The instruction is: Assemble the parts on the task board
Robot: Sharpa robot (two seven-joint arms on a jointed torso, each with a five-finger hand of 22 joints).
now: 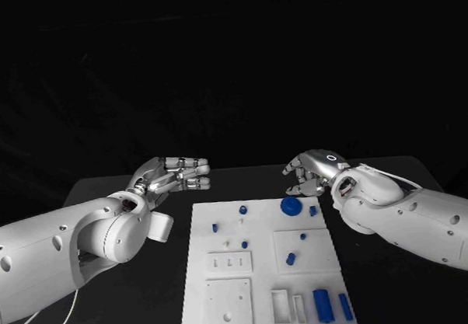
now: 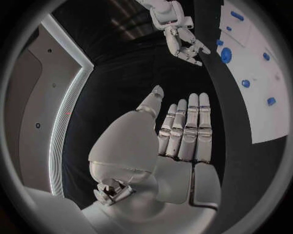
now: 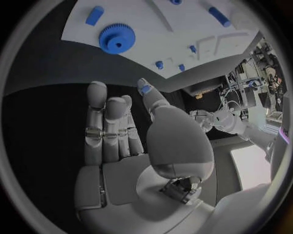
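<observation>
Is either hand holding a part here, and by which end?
Nothing is held. The left hand and the right hand are both empty, the left with fingers extended, off the task board, the right with fingers curled, near the blue gear at the board's far edge.

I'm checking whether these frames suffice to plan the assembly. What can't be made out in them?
- Head view: the task board is cut off by the picture's bottom edge, so its near end is unseen.
- Head view: the small blue pegs are too small to tell their shape.
- Right wrist view: the blue gear shows clearly, but the board beyond is cut by the circle's rim.
- Left wrist view: the left hand hides the table behind it.
</observation>
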